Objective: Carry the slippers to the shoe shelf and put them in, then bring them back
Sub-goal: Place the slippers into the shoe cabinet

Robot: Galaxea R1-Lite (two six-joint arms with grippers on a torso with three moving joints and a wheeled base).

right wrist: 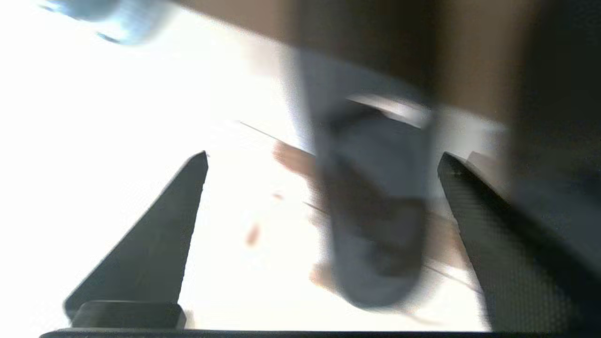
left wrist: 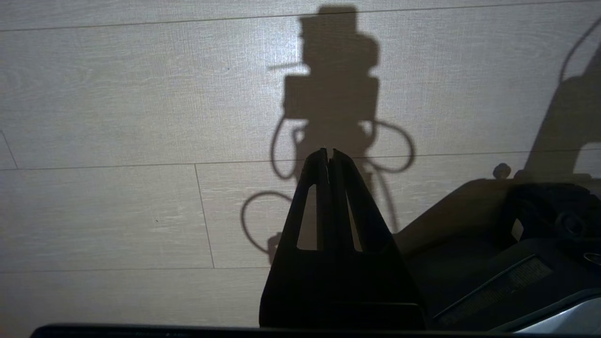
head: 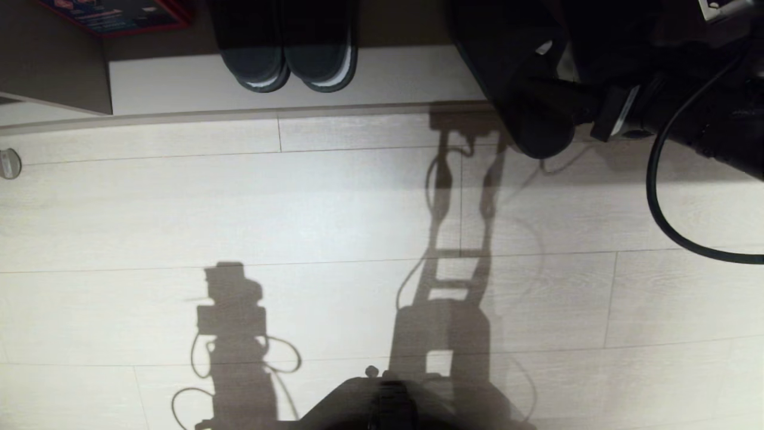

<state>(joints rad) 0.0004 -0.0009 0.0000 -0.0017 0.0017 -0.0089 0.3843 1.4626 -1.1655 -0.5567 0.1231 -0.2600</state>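
A: Right gripper [right wrist: 321, 159], status?

B: Fingers spread wide, nothing between them. In the right wrist view a dark grey-blue slipper [right wrist: 375, 202] lies past the fingertips, blurred. Whether the tips touch it, cannot tell.

A: In the head view?

B: The right arm reaches in from the upper right, a black bulk with a looping cable [head: 662, 203]. Below it a dark rounded shape [head: 537, 128] hangs over the shelf's front edge onto the floor. It looks like a slipper, but it is too dark to be sure. The gripper's tips are not separable from that dark mass.

A: The shoe shelf?

B: Its pale base [head: 179, 80] runs across the top of the head view, with a brown upright panel [head: 54, 60] at the left. A pair of dark shoes with pale sole rims [head: 289, 57] sits on the base, toes toward the floor, well to the left of the arm.

A: Left gripper [left wrist: 328, 155]?

B: Clenched, tips together, empty, hanging over the pale plank floor [left wrist: 117, 117] beside the robot's base [left wrist: 516, 253]. Its shadow falls on the boards.
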